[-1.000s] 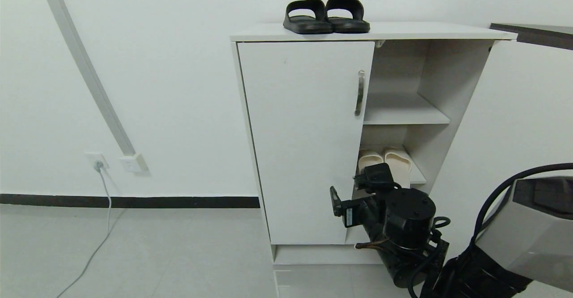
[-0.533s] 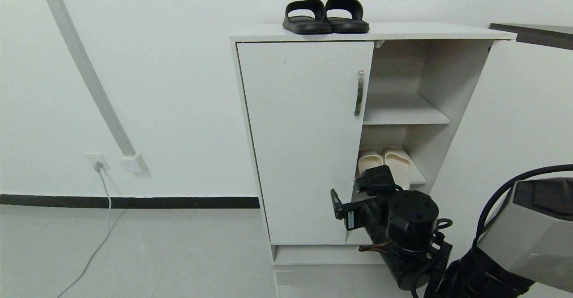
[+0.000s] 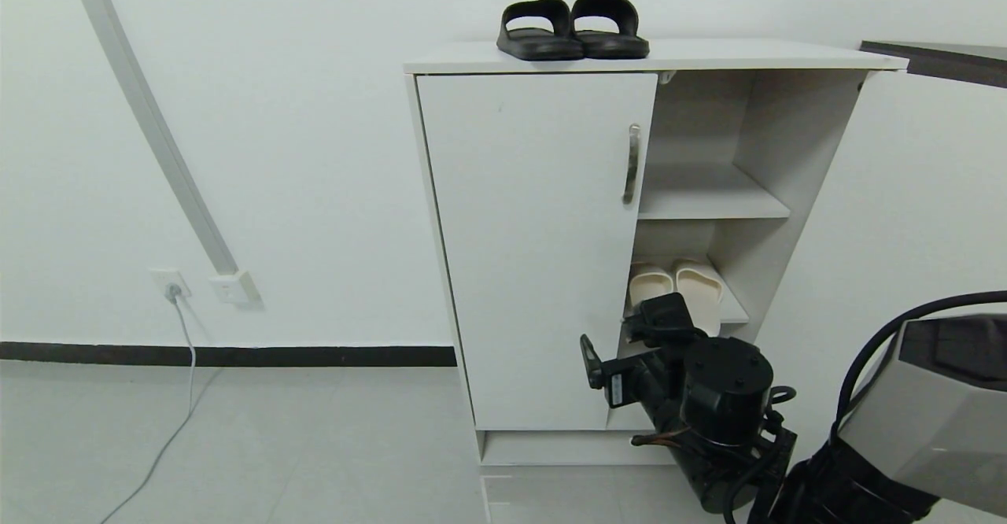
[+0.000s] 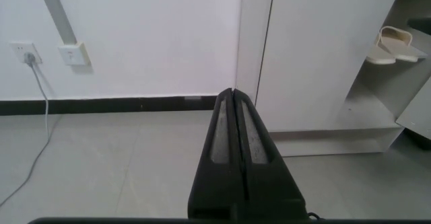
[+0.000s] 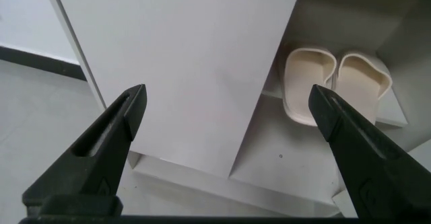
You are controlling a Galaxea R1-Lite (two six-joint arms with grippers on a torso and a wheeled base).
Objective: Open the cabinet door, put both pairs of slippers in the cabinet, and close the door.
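Note:
The white cabinet (image 3: 653,56) has its left door (image 3: 543,249) closed and its right door (image 3: 912,193) swung wide open. A black pair of slippers (image 3: 573,27) rests on top of it. A cream pair of slippers (image 3: 675,282) lies on the lower shelf inside, also seen as the cream pair (image 5: 337,83) and the cream pair (image 4: 397,44). My right gripper (image 3: 621,337) is open and holds nothing, low in front of the open compartment, a little short of the cream pair; its jaws (image 5: 227,95) stand wide apart. My left gripper (image 4: 234,126) is shut and empty, low above the floor left of the cabinet.
A metal handle (image 3: 632,164) runs down the closed door's right edge. The upper shelf (image 3: 708,201) is bare. A wall socket with a cable (image 3: 169,282) and a slanted conduit (image 3: 149,123) are on the left wall. Grey floor (image 3: 236,445) lies open to the left.
My right arm has drawn back and down slightly from the cream slippers. Nothing else has moved.

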